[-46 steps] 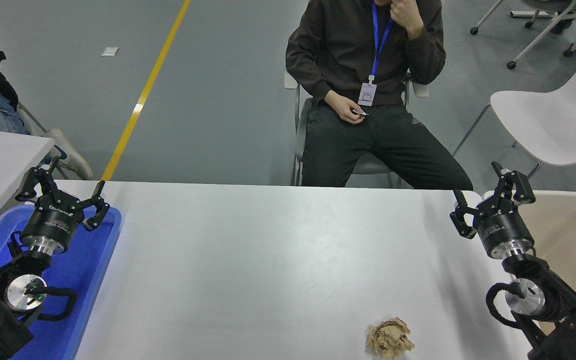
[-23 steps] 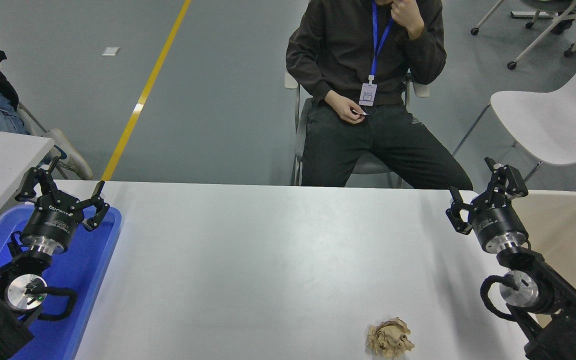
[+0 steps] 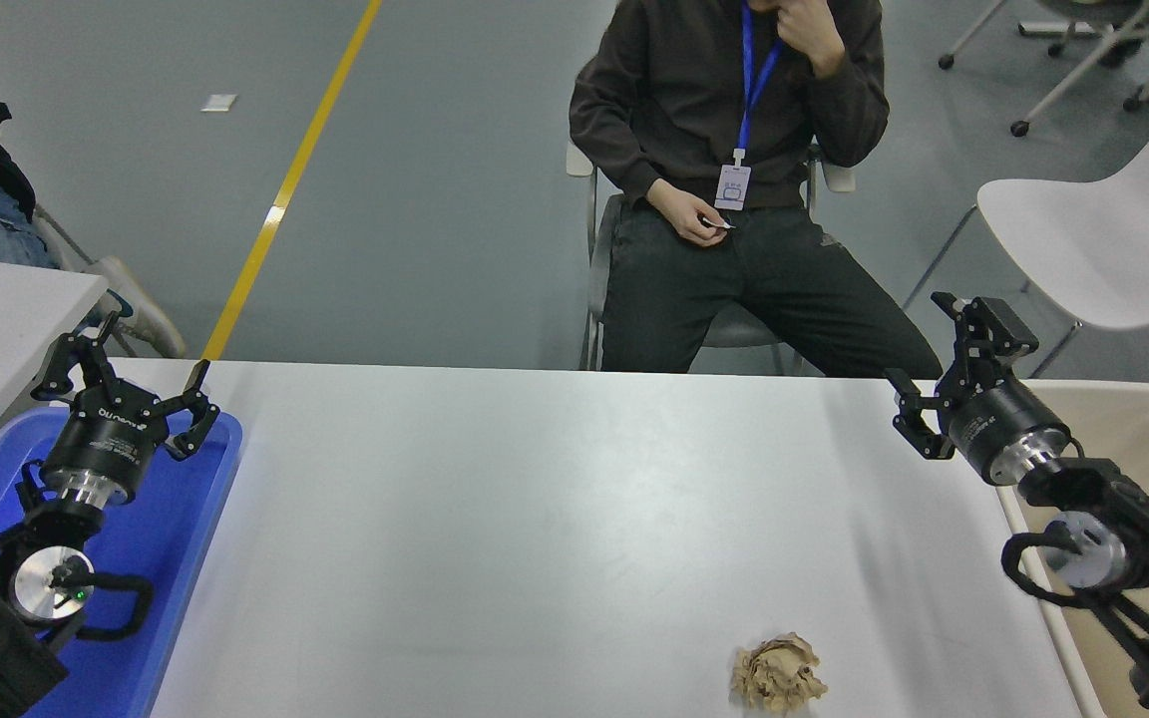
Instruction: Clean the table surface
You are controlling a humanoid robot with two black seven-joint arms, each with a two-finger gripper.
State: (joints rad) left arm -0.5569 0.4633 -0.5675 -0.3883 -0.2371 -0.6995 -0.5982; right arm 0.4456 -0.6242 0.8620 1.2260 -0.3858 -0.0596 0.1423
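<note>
Table surface point(image 3: 555, 519) littered: crumpled paper wad point(image 3: 777, 675) near front edge. Right gripper point(image 3: 934, 364) spread wide at far right corner, left gripper point(image 3: 126, 374) splayed over blue tray point(image 3: 186, 519). Risk: nudging light wad off edge.

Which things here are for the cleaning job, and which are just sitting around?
For the job:
the table surface
crumpled brown paper on it
right gripper, open
beige bin beside the table

Just there:
left gripper, parked over the blue tray
seated person
white chair
</note>
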